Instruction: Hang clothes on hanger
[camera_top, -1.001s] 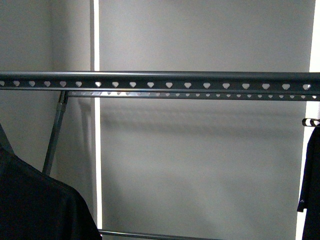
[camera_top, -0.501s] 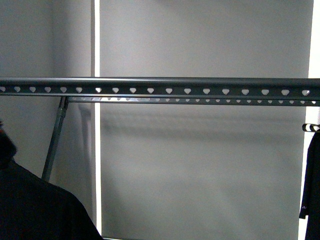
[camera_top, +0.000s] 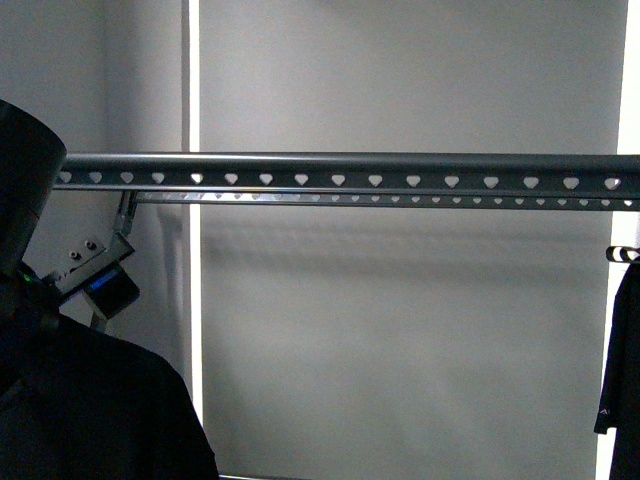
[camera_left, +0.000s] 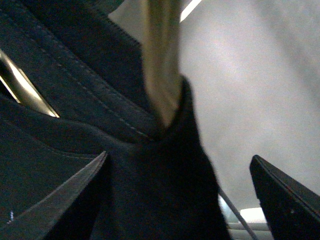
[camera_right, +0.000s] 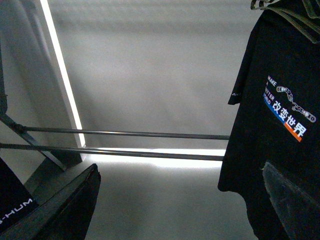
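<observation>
The black T-shirt fills the lower left of the front view, and my left arm rises to the height of the rail's left end. My left gripper is open around the shirt's black cloth. A tan bar stands in the collar. In the front view the left arm's black body shows with the wrist's grey hardware. The hanger's dark grey rail with heart-shaped holes crosses the front view. My right gripper is open and empty, low near the rack's bottom bars.
A second black garment hangs at the rack's right end, with a tiny white triangle on its sleeve. The right wrist view shows its chest print. A second thinner rail runs behind the first. A grey wall lies behind.
The black T-shirt and my left arm have risen at the left. The arm now reaches the rail's left end and covers it, and the wrist hardware has come into view.
</observation>
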